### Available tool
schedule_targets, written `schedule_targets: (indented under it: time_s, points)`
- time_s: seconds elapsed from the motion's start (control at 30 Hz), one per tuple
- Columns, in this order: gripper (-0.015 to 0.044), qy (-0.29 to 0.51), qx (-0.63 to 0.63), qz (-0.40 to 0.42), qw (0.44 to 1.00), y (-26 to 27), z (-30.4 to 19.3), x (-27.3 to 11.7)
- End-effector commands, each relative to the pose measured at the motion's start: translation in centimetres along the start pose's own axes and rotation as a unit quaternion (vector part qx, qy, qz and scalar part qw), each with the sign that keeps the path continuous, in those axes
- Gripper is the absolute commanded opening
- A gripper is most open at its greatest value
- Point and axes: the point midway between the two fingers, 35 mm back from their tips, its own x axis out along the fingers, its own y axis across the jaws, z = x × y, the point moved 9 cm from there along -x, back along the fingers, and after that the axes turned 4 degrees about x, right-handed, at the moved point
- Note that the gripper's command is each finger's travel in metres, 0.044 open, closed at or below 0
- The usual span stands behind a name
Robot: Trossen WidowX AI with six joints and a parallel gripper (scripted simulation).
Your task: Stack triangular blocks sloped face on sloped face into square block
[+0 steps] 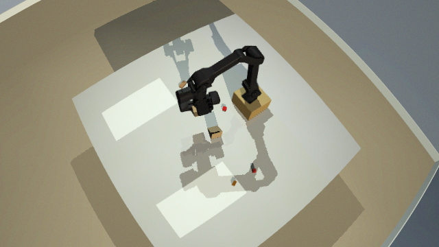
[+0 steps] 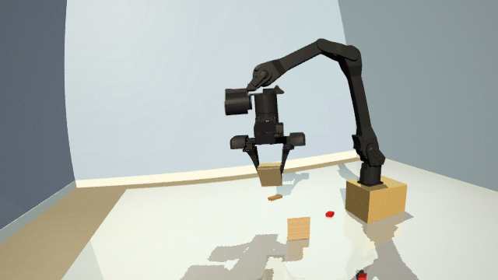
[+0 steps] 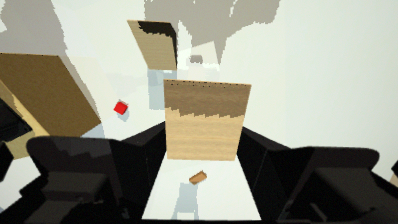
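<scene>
My gripper point(image 2: 270, 169) point(image 3: 201, 125) points down and is shut on one wooden triangular block point(image 1: 195, 111) point(image 2: 270, 176) point(image 3: 204, 137), held by its ends well above the table point(image 1: 137, 165) point(image 2: 128, 233). A broad face of it shows between the fingers in the wrist view; its underside is hidden there. The other triangular block point(image 1: 215, 134) point(image 2: 298, 229) point(image 3: 156, 49) stands on the table, apart from the held one, above and left of it in the wrist view. An upright square face of it shows in the exterior view. Shadow covers part of it in the top view.
A small red piece point(image 1: 224, 108) point(image 2: 330, 214) point(image 3: 120, 108) lies between the standing block and the arm's base box point(image 1: 243, 107) point(image 2: 388, 200) point(image 3: 50, 95). A small brown piece point(image 1: 182, 84) point(image 2: 275, 197) point(image 3: 198, 177) lies beyond the hand. Another red piece point(image 1: 254, 170) point(image 2: 362, 276) and an orange piece point(image 1: 234, 183) lie farther off.
</scene>
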Motion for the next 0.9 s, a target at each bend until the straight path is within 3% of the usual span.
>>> schedule_targets:
  time_s: [0.0, 0.47, 0.87]
  points:
    - [0.0000, -0.001, 0.005, 0.002, 1.000, 1.7, 0.1, -0.3]
    - [0.0000, -0.001, -0.006, 0.006, 1.000, 6.6, 0.7, -0.8]
    - [0.0000, -0.002, -0.006, 0.006, 1.000, 6.7, 2.8, 4.1]
